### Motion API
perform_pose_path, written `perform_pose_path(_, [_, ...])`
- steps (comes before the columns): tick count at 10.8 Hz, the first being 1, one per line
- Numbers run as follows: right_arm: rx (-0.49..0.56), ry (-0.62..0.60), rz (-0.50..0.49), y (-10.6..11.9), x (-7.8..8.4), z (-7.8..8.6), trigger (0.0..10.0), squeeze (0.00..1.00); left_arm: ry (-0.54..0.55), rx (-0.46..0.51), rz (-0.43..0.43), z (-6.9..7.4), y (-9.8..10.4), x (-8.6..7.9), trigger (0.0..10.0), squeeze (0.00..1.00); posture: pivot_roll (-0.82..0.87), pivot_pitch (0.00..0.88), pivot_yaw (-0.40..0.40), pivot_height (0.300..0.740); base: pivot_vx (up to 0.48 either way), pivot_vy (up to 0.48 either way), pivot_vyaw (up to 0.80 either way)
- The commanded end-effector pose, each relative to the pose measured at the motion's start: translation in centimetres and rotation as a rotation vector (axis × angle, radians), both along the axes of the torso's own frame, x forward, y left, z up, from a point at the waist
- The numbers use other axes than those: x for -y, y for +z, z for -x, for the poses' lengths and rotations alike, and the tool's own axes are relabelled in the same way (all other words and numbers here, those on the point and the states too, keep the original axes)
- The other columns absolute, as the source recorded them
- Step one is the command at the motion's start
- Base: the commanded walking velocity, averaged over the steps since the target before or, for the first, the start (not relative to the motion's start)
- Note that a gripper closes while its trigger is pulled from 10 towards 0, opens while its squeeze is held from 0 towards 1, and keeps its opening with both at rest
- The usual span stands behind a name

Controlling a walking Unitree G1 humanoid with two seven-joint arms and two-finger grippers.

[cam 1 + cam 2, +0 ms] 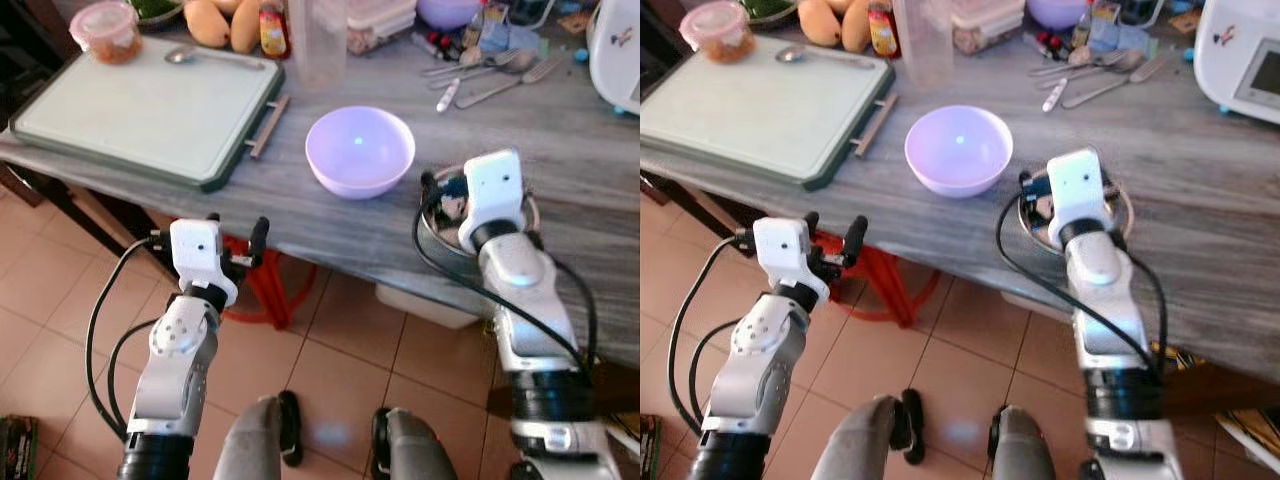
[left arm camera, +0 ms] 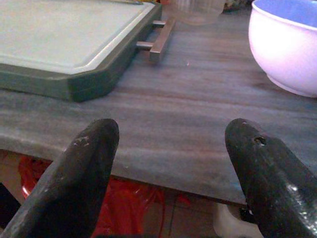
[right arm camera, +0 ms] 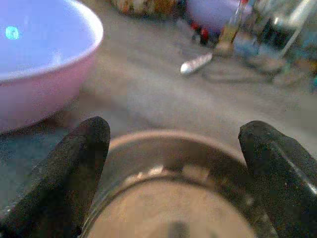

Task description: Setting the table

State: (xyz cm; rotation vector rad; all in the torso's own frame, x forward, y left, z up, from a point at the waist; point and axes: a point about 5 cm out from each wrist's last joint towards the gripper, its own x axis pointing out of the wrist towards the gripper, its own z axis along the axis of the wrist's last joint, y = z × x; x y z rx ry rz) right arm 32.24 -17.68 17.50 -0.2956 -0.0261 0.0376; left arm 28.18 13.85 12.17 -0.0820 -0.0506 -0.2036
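Note:
A lilac bowl [image 1: 360, 150] stands on the grey wooden table [image 1: 300, 225] near its front edge. Just right of it sits a small metal bowl [image 3: 173, 203]. My right gripper [image 3: 173, 163] hovers open right over that metal bowl, one finger on each side of the rim and nothing held. My left gripper [image 2: 171, 168] is open at the table's front edge, level with the tabletop. It points at the bare wood between the green board [image 1: 150, 110] and the lilac bowl. A spoon [image 1: 185, 52] lies on the far part of the board.
Loose forks and spoons [image 1: 490, 75] lie at the back right beside a white appliance [image 1: 615, 55]. A clear plastic cup [image 1: 320, 40] and a lidded food tub [image 1: 105, 30] stand at the back. A red stool [image 1: 265, 285] stands under the table.

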Motion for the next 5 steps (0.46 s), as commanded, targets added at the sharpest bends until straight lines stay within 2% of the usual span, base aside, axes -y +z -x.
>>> perform_pose_path(1, [-0.056, -0.029, -0.023, -0.93, 0.5, 0.21, 10.0, 0.0, -0.003, -0.012, -0.006, 0.28, -0.19, -0.25, 10.0, 0.0, -0.01, 0.187, 0.072, 0.74, 0.0, 0.0, 0.0])
perform_pose_path(4, [-0.129, -0.034, -0.089, -1.63, 0.1, 0.35, 10.0, 0.0, 0.001, -0.016, -0.007, 0.36, -0.24, -0.31, 10.0, 0.0, -0.01, 0.191, 0.07, 0.74, 0.0, 0.0, 0.0])
perform_pose_path(5, [-0.159, -0.032, -0.138, -1.81, -0.26, 0.37, 10.0, 0.0, -0.001, -0.018, -0.006, 0.29, -0.19, -0.26, 10.0, 0.0, -0.01, 0.197, 0.072, 0.74, 0.0, 0.0, 0.0])
